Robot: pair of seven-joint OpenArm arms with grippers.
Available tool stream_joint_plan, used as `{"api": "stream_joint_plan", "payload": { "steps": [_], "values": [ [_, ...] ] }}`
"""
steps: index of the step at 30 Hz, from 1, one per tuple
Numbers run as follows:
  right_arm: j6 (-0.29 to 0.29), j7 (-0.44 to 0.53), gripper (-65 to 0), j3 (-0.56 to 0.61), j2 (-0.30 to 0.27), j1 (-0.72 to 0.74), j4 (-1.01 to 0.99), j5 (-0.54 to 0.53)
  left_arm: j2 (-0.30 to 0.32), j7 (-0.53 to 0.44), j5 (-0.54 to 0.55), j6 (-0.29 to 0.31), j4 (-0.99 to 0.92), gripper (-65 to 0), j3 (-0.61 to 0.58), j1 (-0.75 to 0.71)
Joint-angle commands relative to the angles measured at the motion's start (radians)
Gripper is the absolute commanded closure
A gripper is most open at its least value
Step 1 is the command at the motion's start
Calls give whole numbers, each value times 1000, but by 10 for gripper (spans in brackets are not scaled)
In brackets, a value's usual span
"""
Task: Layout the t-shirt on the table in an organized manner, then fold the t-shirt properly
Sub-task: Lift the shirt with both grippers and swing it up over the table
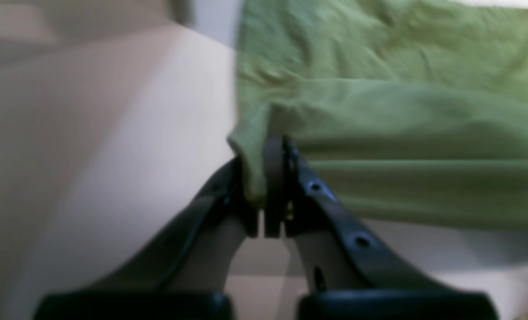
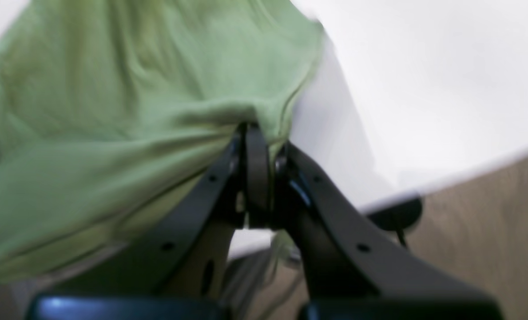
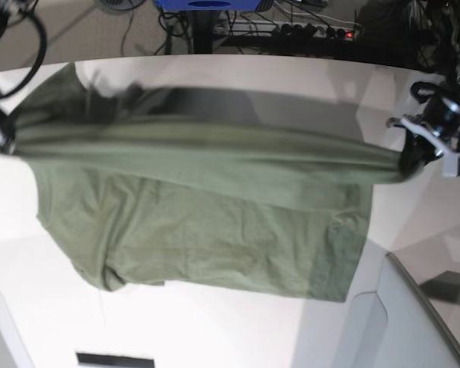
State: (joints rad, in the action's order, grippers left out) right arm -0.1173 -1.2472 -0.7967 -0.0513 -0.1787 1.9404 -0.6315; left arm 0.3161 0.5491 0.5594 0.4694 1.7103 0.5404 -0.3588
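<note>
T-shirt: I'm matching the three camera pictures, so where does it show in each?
Left wrist: t-shirt fills the upper right, pinched by the left end effector.
Right wrist: fills the upper left, pinched by the right end effector.
Base: stretched across the middle.
Shared landmark: the white table.

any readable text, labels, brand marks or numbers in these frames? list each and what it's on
None readable.
t-shirt: plain olive fabric, no print or label showing in any view.
table: bare white, no markings.
left gripper and right gripper: black fingers, no lettering visible; both wrist views are blurred.
</note>
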Motion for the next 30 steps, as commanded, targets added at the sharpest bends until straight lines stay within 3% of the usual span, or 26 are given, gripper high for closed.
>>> {"api": "stream_joint_plan", "payload": {
  "steps": [1,6,11,15,19,24,27,30],
  "values": [
    [1,27,0,10,-34,38,-22,0,33,-31,8,-37,-3,0,-24,37],
    [5,51,0,122,-173,259,-336,0,102,-31,-8,-114,-146,0,-210,246],
    [5,226,0,293,-324,520,-706,0,120,-31,-146,-146,-321,0,-382,547],
    [5,337,0,451,-401,729,-856,0,116,-31,-200,-146,-471,0,-452,800],
    [5,424,0,538,-462,916,-879,0,116,-31,-206,-146,-605,0,-543,1088],
    [3,427,0,544,-533,1138,-780,-1,116,-30,-200,-177,-655,0,-596,1421],
    [3,367,0,543,-569,1221,-694,-3,116,67,-197,-182,-628,0,-587,1549],
    [3,268,0,543,-569,1231,-628,-6,125,125,-197,-182,-547,0,-586,1539]
  ]
}}
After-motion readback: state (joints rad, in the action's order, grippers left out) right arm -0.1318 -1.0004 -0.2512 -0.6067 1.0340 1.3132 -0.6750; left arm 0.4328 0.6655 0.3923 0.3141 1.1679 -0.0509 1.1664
